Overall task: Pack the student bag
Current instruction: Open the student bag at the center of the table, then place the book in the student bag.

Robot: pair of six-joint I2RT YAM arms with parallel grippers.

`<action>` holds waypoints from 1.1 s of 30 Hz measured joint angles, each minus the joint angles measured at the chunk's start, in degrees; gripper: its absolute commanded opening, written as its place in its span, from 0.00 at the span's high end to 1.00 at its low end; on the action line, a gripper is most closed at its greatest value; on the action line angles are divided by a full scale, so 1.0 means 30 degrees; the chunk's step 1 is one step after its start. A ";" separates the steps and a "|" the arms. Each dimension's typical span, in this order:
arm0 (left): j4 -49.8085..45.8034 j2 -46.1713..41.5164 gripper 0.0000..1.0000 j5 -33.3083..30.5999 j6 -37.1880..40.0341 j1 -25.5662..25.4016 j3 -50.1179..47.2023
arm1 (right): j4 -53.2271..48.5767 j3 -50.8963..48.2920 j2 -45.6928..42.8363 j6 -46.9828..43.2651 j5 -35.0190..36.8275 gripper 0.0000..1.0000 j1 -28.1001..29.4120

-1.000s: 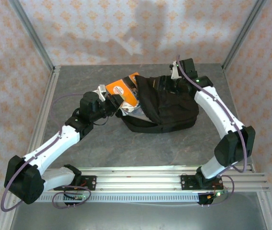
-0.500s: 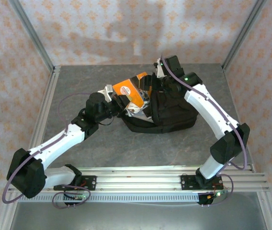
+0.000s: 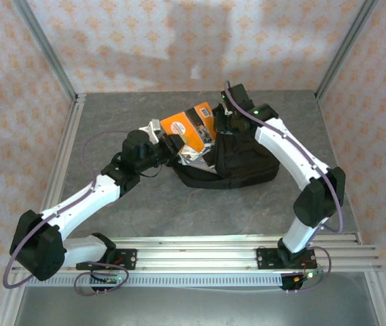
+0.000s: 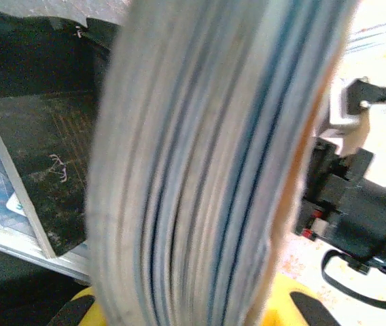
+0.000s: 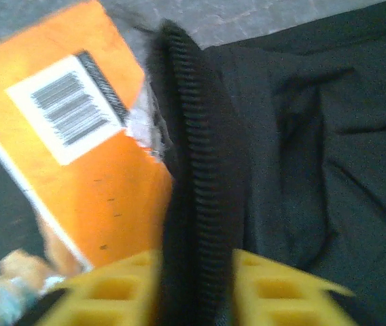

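Orange book (image 3: 191, 125) stays clamped by left gripper (image 3: 170, 145); right gripper (image 5: 194, 275) newly grips student bag (image 3: 246, 160).

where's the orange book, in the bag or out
Mostly out: orange book tilts at the mouth of the student bag, its cover largely showing.

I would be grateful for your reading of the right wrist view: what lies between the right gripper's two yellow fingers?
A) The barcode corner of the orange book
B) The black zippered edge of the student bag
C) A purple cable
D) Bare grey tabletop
B: the toothed black rim of the student bag runs straight down between the yellow fingers of the right gripper, while the orange book lies off to one side.
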 measured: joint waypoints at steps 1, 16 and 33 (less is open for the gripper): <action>-0.0495 0.0000 1.00 -0.0102 0.0321 -0.0007 0.0262 | -0.0044 0.0000 0.0029 0.0051 0.0182 1.00 0.0000; -0.4546 -0.0692 1.00 -0.1654 0.2492 0.0641 0.0940 | -0.4284 0.4801 0.0022 -0.1690 0.0066 1.00 -0.0525; 0.1093 0.2069 1.00 0.1115 -0.1166 -0.0466 -0.1188 | -0.5559 0.5996 0.0138 -0.1821 -0.0401 1.00 -0.0525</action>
